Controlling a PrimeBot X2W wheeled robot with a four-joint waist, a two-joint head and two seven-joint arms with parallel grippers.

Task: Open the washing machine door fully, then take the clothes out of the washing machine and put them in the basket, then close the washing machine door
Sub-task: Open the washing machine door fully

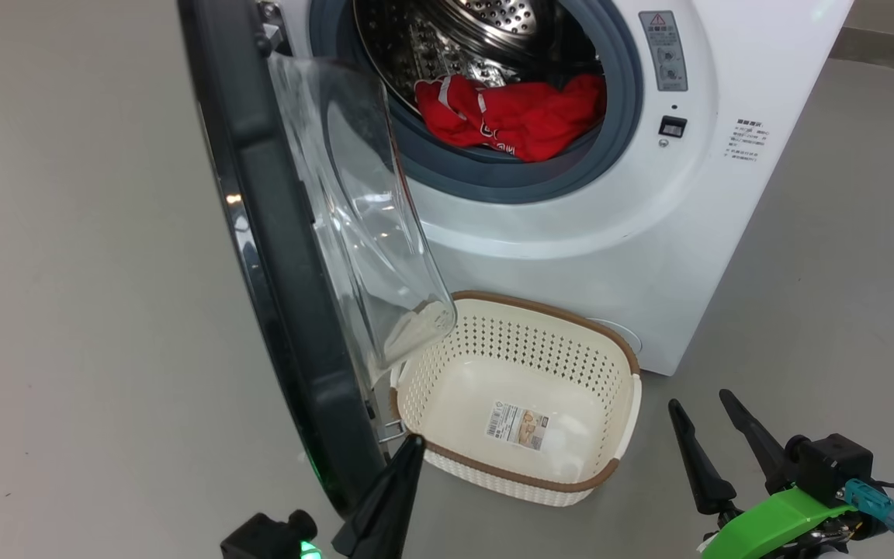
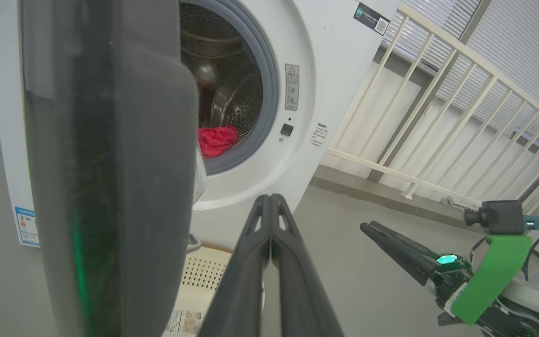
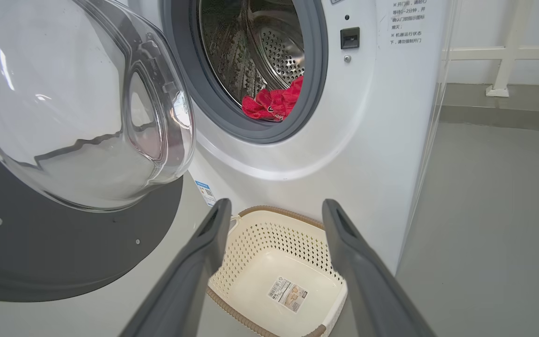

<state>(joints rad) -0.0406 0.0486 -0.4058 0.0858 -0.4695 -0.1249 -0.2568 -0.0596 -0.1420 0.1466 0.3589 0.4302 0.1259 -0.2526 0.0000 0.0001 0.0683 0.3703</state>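
Bright, even indoor light, soft shadows. Glare streaks the door [image 3: 77,107] glass. The left wrist view bends the railing [image 2: 391,172] at its edge; the near door looks blurred, perhaps unfocused.

Head view looking down, wrist views low, seemingly near — all share the washing machine [image 1: 571,256]

— What colour is the washing machine [image 1: 649,256]?
— White, with a grey gasket [image 1: 493,182] and a shiny steel drum [image 1: 455,31] dotted all over with small holes.
— And the clothes [image 1: 524,116]?
— Bright red, with bits of white trim.
— The washing machine door [image 1: 276,256]?
— Glossy black rim, clear glass window [image 1: 362,217].
— The basket [image 1: 517,334]?
— Cream, rows of little holes in its sides, a brown woven-look rim, on a plain grey floor [image 1: 67,310].
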